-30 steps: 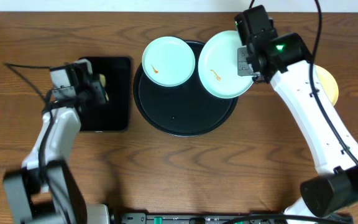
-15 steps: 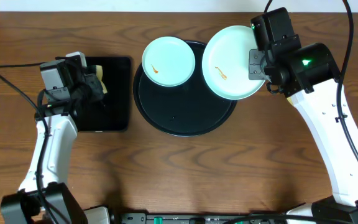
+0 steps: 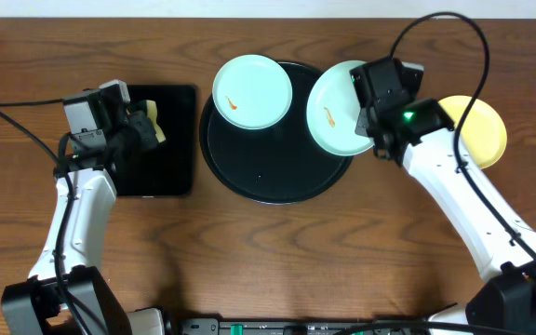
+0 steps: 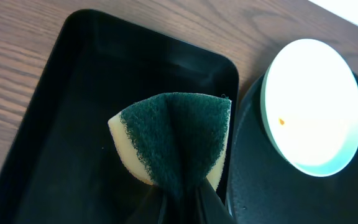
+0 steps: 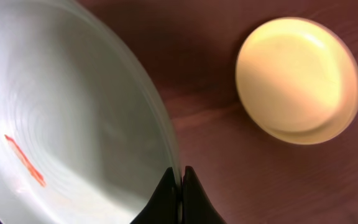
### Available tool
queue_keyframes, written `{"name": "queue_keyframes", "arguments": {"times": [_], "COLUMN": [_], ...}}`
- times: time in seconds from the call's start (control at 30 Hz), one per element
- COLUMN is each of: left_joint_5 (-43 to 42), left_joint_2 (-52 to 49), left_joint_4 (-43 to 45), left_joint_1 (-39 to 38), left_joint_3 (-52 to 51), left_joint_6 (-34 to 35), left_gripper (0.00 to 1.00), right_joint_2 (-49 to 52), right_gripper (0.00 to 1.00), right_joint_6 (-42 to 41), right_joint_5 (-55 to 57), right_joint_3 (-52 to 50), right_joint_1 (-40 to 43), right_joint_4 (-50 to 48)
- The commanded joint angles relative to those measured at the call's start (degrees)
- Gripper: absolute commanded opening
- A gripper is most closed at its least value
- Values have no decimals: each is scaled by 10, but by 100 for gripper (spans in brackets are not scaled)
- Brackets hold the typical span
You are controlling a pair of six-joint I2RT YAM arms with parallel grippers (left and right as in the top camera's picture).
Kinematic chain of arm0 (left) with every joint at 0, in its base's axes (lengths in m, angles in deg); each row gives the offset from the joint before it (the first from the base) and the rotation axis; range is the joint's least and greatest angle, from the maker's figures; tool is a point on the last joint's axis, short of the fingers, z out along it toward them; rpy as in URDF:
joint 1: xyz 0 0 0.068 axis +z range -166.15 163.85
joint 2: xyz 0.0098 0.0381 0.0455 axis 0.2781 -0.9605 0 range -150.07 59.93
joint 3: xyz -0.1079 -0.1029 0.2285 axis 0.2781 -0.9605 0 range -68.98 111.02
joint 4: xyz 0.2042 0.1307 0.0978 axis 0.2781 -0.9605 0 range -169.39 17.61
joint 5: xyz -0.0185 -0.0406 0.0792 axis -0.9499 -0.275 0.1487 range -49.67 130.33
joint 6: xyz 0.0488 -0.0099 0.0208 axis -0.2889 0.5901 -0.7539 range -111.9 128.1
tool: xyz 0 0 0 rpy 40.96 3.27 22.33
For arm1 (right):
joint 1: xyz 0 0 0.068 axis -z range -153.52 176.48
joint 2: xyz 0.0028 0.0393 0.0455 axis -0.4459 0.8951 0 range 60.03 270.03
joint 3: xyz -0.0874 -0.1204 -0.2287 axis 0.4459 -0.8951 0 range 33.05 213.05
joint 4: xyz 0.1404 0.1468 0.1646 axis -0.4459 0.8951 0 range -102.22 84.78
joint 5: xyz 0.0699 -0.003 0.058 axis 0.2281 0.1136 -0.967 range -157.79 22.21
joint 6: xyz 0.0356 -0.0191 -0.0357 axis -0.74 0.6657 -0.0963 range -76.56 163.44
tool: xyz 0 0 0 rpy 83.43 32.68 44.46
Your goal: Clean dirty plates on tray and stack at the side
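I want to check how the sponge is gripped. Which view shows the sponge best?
The left wrist view: the sponge, green scrub side up, fills mid-frame, pinched in the left gripper over the rectangular tray. Overhead shows only a yellowish sliver beside the gripper. The right wrist view misses it.

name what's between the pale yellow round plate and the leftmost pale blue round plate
Overhead: the second pale blue round plate, pinched by the right gripper.

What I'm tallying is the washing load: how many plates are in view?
3. One pale blue plate lies on the tray, upper left; a second blue plate is pinched by the right fingers over the tray's right rim; the pale yellow plate sits on the table, right.
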Motion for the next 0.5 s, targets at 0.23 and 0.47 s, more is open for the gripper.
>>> {"name": "queue_keyframes", "arguments": {"times": [0.23, 0.47], "left_joint_5": [71, -43], "left_joint_2": [-11, -5], "left_joint_4": [-12, 18], "left_joint_1": [4, 4], "left_joint_3": [-3, -3], "left_joint_6": [26, 26], "left_gripper": [8, 7], "right_joint_2": [1, 1], "right_gripper": [1, 1], "right_joint_6": [-34, -37], "right_joint_5": [6, 6], "right_joint_3": [-63, -66], "right_joint_1": [-50, -48], "right_joint_4": [-56, -56]}}
